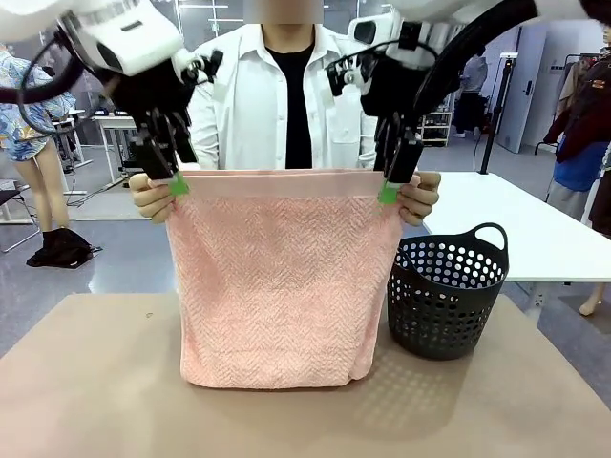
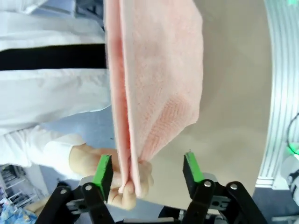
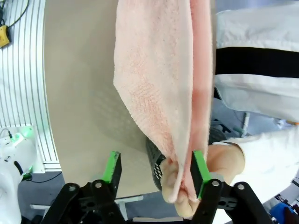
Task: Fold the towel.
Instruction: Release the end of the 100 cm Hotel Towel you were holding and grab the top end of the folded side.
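Note:
The salmon-pink towel (image 1: 277, 286) hangs doubled over the table, its lower edge resting on the tabletop. A person across the table pinches its two top corners, one hand (image 1: 148, 202) at the left and the other hand (image 1: 422, 200) at the right. My left gripper (image 1: 177, 181) is at the left corner, open. In the left wrist view the towel (image 2: 154, 70) edge and the person's fingers (image 2: 133, 184) sit between the green pads of that gripper (image 2: 147, 170). My right gripper (image 1: 389, 189) is open at the right corner; the towel (image 3: 154, 70) hangs between the pads of this gripper (image 3: 156, 170).
A dark perforated plastic basket (image 1: 447, 296) stands on the beige table (image 1: 95, 382) just right of the towel. The person in a white shirt stands close behind the towel. A white table lies at the far right.

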